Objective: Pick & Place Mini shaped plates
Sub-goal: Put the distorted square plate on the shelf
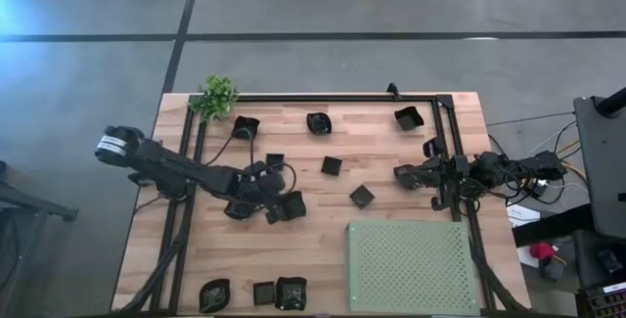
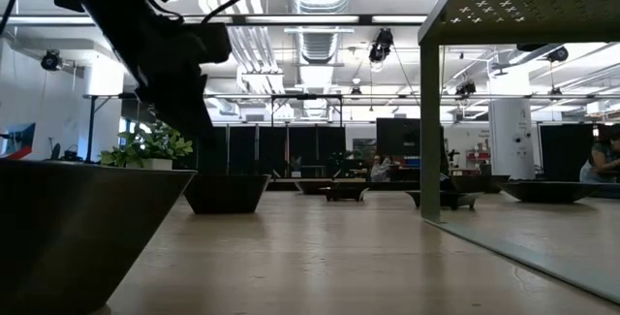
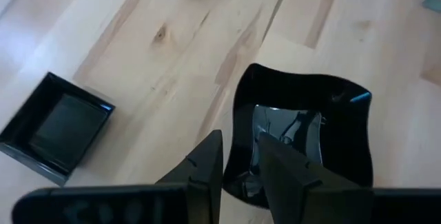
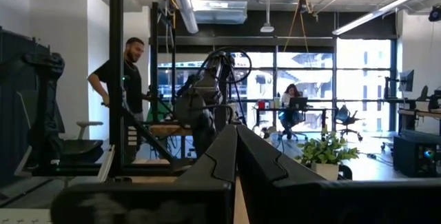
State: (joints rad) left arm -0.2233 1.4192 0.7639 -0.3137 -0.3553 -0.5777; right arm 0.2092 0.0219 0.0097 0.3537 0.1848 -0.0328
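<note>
Several mini shaped plates, small and black, lie scattered on the wooden table (image 1: pixel 313 230). My left gripper (image 1: pixel 284 206) points steeply down at a wavy-rimmed plate (image 3: pixel 303 134) left of the table's middle. It is open, with one finger (image 3: pixel 207 165) outside the plate's rim and the other (image 3: pixel 289 176) over its hollow. A square plate (image 3: pixel 58 127) lies close by. My right gripper (image 1: pixel 401 173) waits shut at the table's right side, raised and holding nothing. My left gripper's fingers straddle the wavy plate's rim (image 3: pixel 238 176) from above, slanting down. I cannot tell whether either finger touches it. The plate rests flat on the table.
A green perforated stand rises at the near right. A small leafy plant (image 1: pixel 217 96) stands at the far left corner. More plates sit along the far edge (image 1: pixel 319 122), in the middle (image 1: pixel 362 197) and at the near left edge (image 1: pixel 264 293).
</note>
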